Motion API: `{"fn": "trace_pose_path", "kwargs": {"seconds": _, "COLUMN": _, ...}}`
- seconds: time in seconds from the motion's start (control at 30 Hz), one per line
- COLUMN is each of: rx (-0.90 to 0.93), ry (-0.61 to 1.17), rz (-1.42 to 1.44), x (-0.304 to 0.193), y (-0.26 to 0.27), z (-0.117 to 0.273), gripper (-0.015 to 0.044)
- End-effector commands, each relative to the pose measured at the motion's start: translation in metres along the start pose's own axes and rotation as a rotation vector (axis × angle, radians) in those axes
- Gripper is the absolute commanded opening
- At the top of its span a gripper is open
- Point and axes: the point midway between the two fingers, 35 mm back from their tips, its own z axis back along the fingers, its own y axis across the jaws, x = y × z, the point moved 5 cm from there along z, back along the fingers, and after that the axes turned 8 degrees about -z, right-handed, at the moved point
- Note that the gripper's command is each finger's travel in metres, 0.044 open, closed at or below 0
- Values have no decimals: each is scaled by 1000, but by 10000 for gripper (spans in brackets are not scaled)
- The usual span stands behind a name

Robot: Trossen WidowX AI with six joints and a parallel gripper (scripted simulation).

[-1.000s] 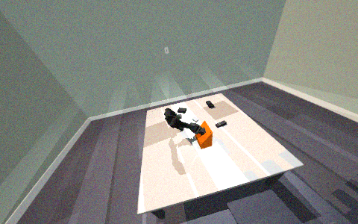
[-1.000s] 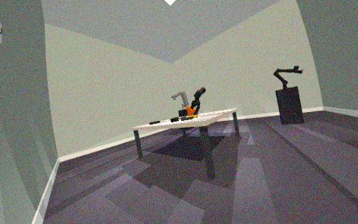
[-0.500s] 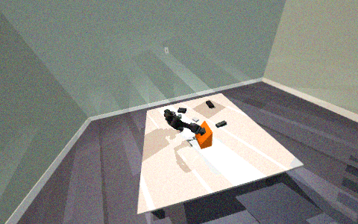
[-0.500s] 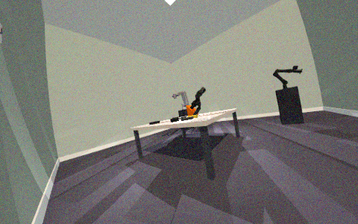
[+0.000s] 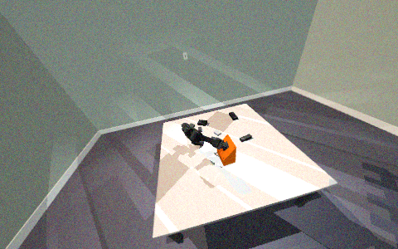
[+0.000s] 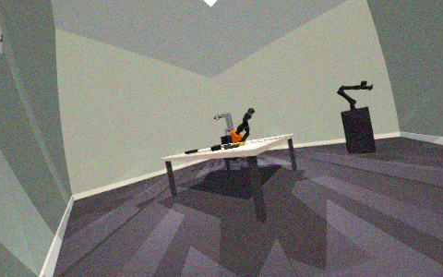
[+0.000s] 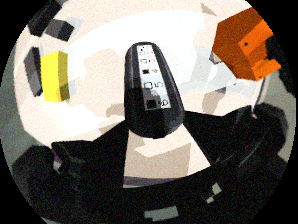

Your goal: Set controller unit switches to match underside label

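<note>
The dark grey controller unit [image 7: 132, 75] is between my fingertips, its near end against both fingers. Its underside faces the wrist camera, and its far end points away. The white label [image 7: 158, 95] shows a row of squares: the nearest is filled, the second is empty, the third is filled, the fourth looks empty, and the farthest are too blurred to read surely. My gripper [image 7: 153, 117] is shut on the unit, fingers wide apart. The switches are hidden. The gripper and unit are too small to make out in the top and exterior views.
An orange block [image 5: 227, 155] [image 6: 236, 136] [image 7: 235, 45] stands by the arm. A yellow block [image 7: 55, 77] and dark modules [image 7: 59, 30] [image 5: 245, 138] lie on the bench [image 5: 269, 166]. Another arm stands on a black pedestal [image 6: 358, 131] beyond.
</note>
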Motion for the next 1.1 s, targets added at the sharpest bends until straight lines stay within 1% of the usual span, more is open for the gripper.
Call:
{"fn": "trace_pose_path", "kwargs": {"seconds": 0.0, "rx": -6, "ry": -13, "rz": -12, "x": 2, "y": -3, "z": -4, "gripper": 338}}
{"fn": "trace_pose_path", "kwargs": {"seconds": 1.07, "rx": -5, "ry": -10, "rz": -12, "x": -15, "y": -5, "z": -24, "gripper": 338}}
